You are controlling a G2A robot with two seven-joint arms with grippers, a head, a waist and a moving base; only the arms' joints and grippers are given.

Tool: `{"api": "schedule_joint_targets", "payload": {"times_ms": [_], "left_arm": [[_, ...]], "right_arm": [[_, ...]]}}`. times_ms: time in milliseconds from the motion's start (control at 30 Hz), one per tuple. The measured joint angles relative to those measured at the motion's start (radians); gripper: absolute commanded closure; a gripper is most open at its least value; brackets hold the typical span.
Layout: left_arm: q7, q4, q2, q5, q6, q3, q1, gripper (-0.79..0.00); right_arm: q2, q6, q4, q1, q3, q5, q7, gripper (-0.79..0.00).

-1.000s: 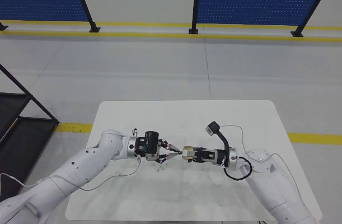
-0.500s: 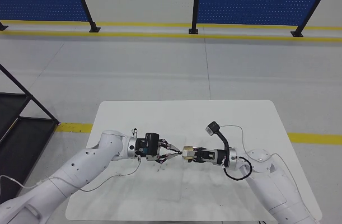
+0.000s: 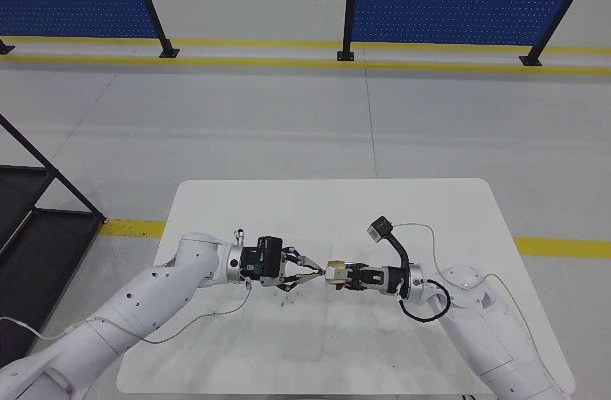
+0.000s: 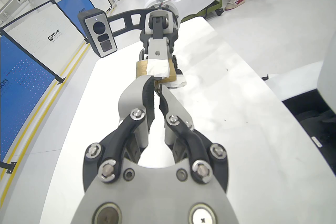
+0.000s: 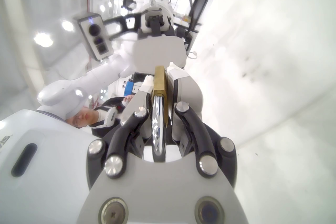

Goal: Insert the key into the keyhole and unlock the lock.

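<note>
Above the middle of the white counter (image 3: 425,210), the two arms meet tip to tip, both held off the surface. The right pincer (image 3: 337,273) is clamped on a rectangular brass padlock (image 5: 159,80) with a chrome shackle. Its white-taped fingers (image 4: 157,68) press the two flat sides of the body, and the shackle points back toward its own wrist. The left pincer (image 3: 307,269) faces it from the opposite side. Its dark ribbed pads are drawn narrow, almost together, pinching a small metal key (image 4: 157,83) at their very tips. The key is largely hidden between the pads, right against the padlock's free end. Whether its blade sits inside the keyhole cannot be told.
</note>
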Motion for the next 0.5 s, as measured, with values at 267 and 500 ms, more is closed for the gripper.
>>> {"api": "schedule_joint_targets", "payload": {"times_ms": [267, 500], "left_arm": [[0.04, -0.026, 0.041, 0.012, -0.011, -0.107, 0.074, -0.785], [0.095, -0.06, 0.095, 0.033, -0.022, -0.251, 0.189, -0.785]], "right_arm": [[0.0, 0.0, 0.0, 0.0, 0.0, 0.0, 0.0, 0.0], [0.0, 0.0, 0.0, 0.0, 0.0, 0.0, 0.0, 0.0]]}}
